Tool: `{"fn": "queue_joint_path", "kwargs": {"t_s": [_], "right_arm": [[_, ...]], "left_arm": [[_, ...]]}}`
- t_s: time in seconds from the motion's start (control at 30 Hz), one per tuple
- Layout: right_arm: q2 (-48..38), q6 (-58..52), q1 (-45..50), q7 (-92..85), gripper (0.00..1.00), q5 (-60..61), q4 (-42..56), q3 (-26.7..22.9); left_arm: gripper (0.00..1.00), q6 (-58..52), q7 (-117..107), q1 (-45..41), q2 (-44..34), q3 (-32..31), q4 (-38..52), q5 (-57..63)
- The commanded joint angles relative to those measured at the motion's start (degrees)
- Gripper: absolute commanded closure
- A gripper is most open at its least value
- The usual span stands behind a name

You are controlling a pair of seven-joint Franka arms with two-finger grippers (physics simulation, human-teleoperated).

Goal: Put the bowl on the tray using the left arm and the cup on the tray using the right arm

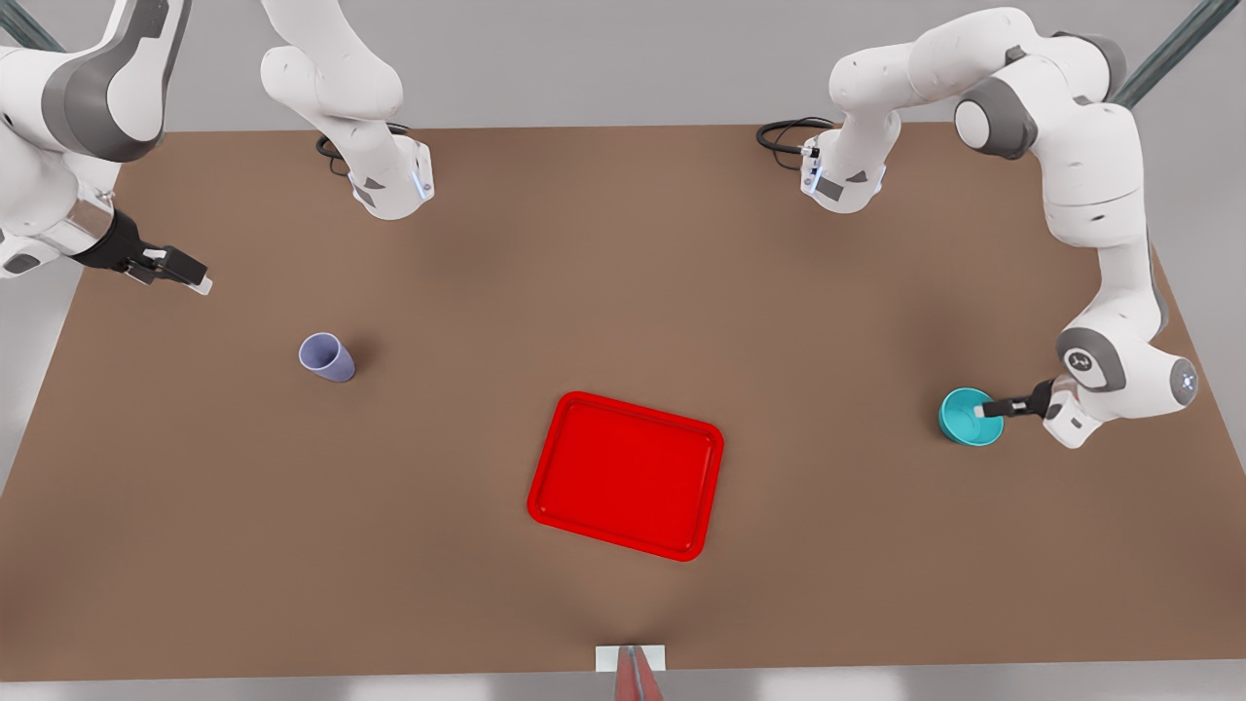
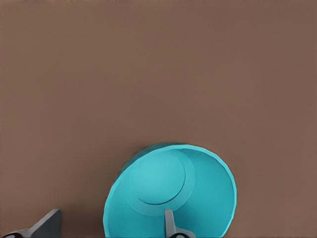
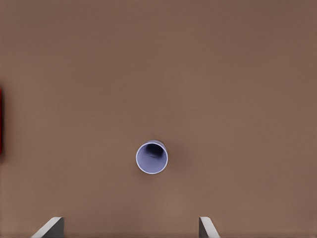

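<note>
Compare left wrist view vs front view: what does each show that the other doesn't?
Left wrist view alone: the bowl's flat inner base ring up close, with one finger of the open left gripper inside the rim and the other outside.

Front view alone: the cup standing apart on the front view's left, the tray bare, and the right gripper off above the cup.

Both: bowl on the brown table, off the tray.
</note>
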Motion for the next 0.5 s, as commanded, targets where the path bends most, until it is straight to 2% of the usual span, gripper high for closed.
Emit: {"fn": "queue_joint_path", "kwargs": {"t_s": [0.0, 0.03, 0.07, 0.1, 0.13, 0.2, 0.27, 0.47], "right_arm": [[0.01, 0.00, -0.04, 0.00, 0.00, 0.00, 0.00, -0.04], [0.10, 0.09, -0.04, 0.00, 0.00, 0.00, 0.09, 0.05], [0.10, 0.09, -0.04, 0.00, 0.00, 0.00, 0.09, -0.04], [0.10, 0.00, -0.04, 0.00, 0.00, 0.00, 0.09, -0.04], [0.10, 0.00, -0.04, 0.00, 0.00, 0.00, 0.09, -0.13], [0.19, 0.09, -0.04, 0.00, 0.00, 0.00, 0.09, -0.13], [0.19, 0.09, -0.04, 0.00, 0.00, 0.00, 0.09, -0.13], [0.10, 0.00, -0.04, -0.09, 0.00, 0.09, 0.09, -0.13]], "left_arm": [[0.00, 0.01, -0.02, 0.00, 0.00, 0.00, -0.03, -0.98], [0.08, 0.18, -0.02, -0.09, 0.35, 0.00, -0.03, -1.07], [0.26, 0.18, -0.02, 0.00, 0.53, 0.00, -0.03, -1.16], [0.52, 0.10, -0.29, 0.00, 0.62, 0.00, 0.05, -1.77], [0.60, 0.10, -0.29, -0.09, 0.88, -0.09, 0.05, -2.03], [0.66, 0.19, -0.11, -0.09, 1.32, -0.09, 0.05, -2.21], [0.78, 0.80, -0.38, -0.09, 1.32, -0.26, 0.14, -2.12], [0.79, 1.33, -0.73, -0.09, 1.76, -0.26, 0.23, -1.86]]}}
